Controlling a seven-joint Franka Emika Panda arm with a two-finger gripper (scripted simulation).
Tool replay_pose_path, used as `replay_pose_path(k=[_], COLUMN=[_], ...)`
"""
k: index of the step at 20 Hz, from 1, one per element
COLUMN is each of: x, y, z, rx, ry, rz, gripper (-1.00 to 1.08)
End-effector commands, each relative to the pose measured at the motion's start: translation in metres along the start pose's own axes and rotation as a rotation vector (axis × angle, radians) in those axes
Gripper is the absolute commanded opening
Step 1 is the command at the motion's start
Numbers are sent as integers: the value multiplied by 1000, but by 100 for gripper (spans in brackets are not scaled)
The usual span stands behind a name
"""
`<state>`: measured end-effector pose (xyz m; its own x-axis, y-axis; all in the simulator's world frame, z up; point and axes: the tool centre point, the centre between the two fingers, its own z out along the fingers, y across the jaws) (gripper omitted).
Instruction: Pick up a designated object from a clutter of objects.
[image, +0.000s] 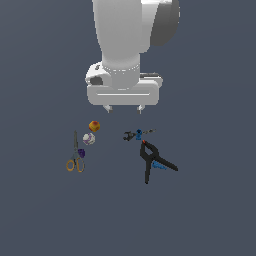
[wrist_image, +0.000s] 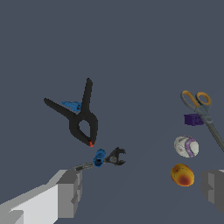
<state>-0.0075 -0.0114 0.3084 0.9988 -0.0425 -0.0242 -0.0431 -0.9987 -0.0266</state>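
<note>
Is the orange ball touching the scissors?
No. In the exterior view the orange ball lies apart from the scissors, with bare floor between them.

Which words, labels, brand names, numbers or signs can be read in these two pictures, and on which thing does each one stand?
None: no text, number or sign can be read in either view.
The white-purple ball has purple markings, but they form no letters.
The orange ball, scissors, black clamp, wrench-like tool, deep-blue bolt-like piece and the robot's tool show plain surfaces.
</note>
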Motion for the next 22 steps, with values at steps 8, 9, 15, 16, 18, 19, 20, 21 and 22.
replay_pose_path(k=[8,9,15,16,18,19,20,21,22], x=[3,4,4,4,4,4,3,3,2], y=[13,16,17,16,15,14,13,11,10], z=[-10,-12,-13,-11,-6,-3,0,5,9], rx=[-22,-25,-26,-26,-27,-27,-28,-28,-29], ry=[33,37,40,39,39,39,39,39,39], rz=[-5,-5,-5,-6,-8,-9,-10,-12,-14], gripper=[100,100,100,100,100,100,100,100,100])
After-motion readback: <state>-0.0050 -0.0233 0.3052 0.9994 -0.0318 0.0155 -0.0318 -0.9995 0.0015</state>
